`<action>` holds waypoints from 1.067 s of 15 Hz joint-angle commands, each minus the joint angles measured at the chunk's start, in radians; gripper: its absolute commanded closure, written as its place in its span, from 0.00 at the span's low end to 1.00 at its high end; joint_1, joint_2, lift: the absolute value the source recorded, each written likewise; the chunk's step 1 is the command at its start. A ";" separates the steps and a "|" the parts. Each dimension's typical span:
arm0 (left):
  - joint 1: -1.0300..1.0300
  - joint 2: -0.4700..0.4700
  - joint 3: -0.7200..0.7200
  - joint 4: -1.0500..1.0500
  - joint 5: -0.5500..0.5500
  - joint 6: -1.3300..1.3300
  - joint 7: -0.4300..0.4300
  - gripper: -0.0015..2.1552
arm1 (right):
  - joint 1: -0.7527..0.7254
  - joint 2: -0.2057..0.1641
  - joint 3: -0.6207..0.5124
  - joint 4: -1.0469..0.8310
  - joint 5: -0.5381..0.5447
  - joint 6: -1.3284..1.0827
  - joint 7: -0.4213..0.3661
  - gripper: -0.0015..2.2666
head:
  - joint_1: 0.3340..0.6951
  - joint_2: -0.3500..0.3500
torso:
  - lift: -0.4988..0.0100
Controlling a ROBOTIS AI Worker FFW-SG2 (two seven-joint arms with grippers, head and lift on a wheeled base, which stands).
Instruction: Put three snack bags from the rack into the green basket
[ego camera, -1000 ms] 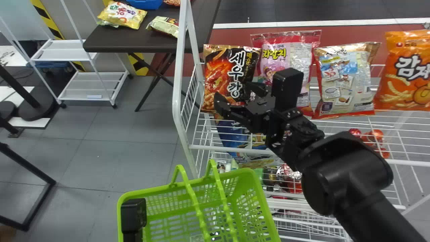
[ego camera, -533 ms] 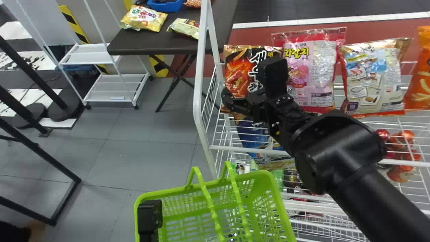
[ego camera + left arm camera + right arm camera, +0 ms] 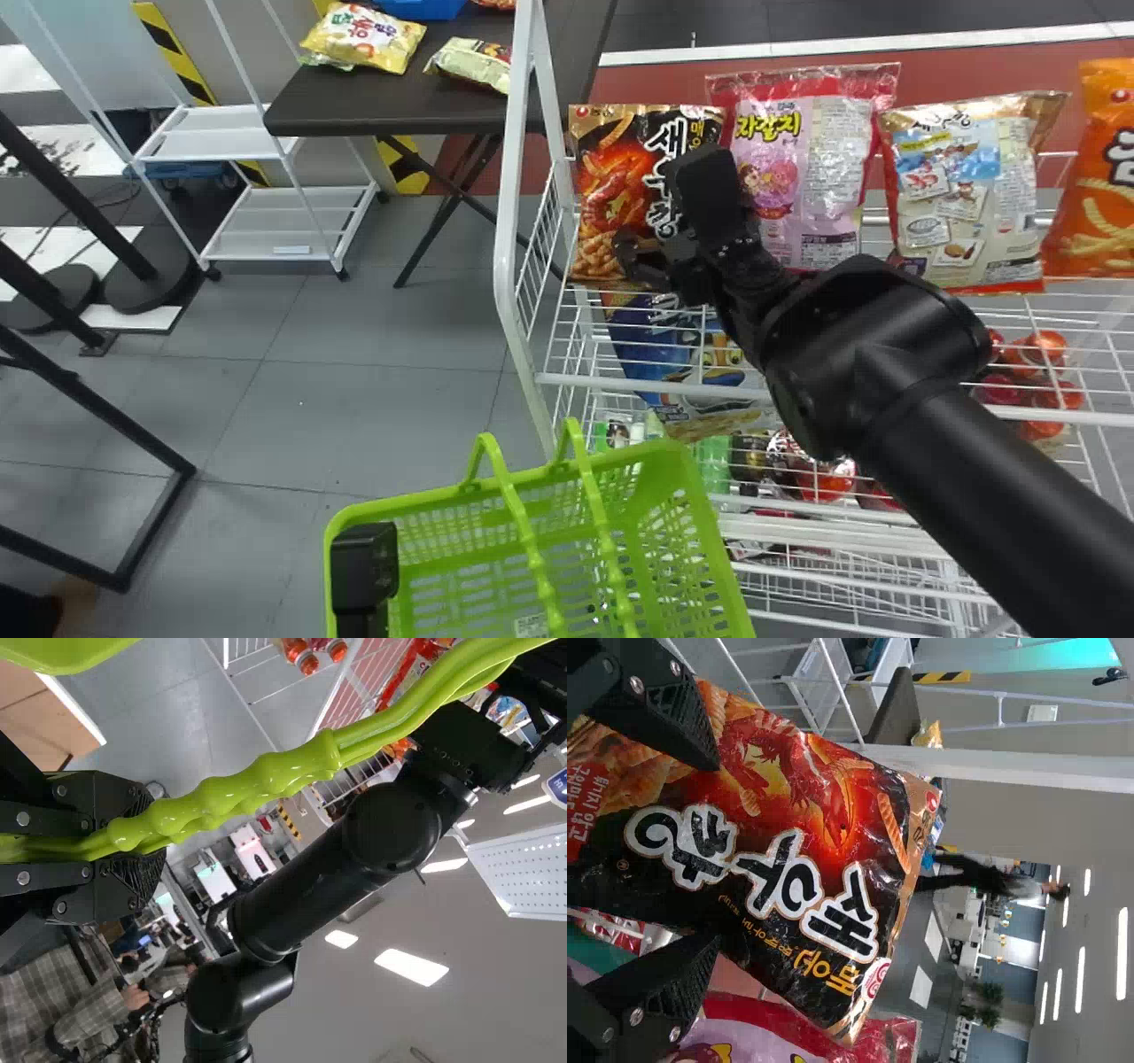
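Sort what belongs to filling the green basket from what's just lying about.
For the job:
green basket
left gripper, holding its handle
rack
black-and-red snack bag
right gripper, open at that bag
other snack bags on the rack

Just about:
dark table
yellow snack bag on it
blue container
white cart

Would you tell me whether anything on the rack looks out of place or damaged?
One thing: the blue bag, below the top row, looks askew, slanting behind the wires of the rack, while the snack bags above it stand roughly in line. I see nothing spilled or torn.
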 commanded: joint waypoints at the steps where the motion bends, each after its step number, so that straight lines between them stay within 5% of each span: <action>1: 0.003 -0.003 0.008 -0.001 0.004 -0.005 -0.002 1.00 | -0.020 0.001 0.001 0.026 -0.001 -0.015 0.036 0.36 | 1.00 0.73 | 0.98; 3: 0.003 -0.003 0.013 0.000 0.005 -0.008 -0.006 1.00 | -0.022 0.001 -0.005 0.024 -0.007 -0.012 0.059 0.76 | 1.00 0.74 | 0.98; 4: 0.005 -0.003 0.016 0.000 0.007 -0.008 -0.006 1.00 | -0.020 0.001 -0.007 0.022 -0.014 -0.012 0.063 0.89 | 1.00 0.75 | 0.98; 6: 0.006 -0.003 0.019 0.000 0.009 -0.008 -0.006 1.00 | -0.009 0.001 -0.017 0.006 -0.015 -0.012 0.083 0.98 | 1.00 0.76 | 0.98; 16: 0.003 -0.003 0.036 0.004 0.033 -0.008 0.004 1.00 | 0.165 -0.012 -0.071 -0.424 0.020 0.304 0.037 0.99 | 1.00 0.83 | 0.98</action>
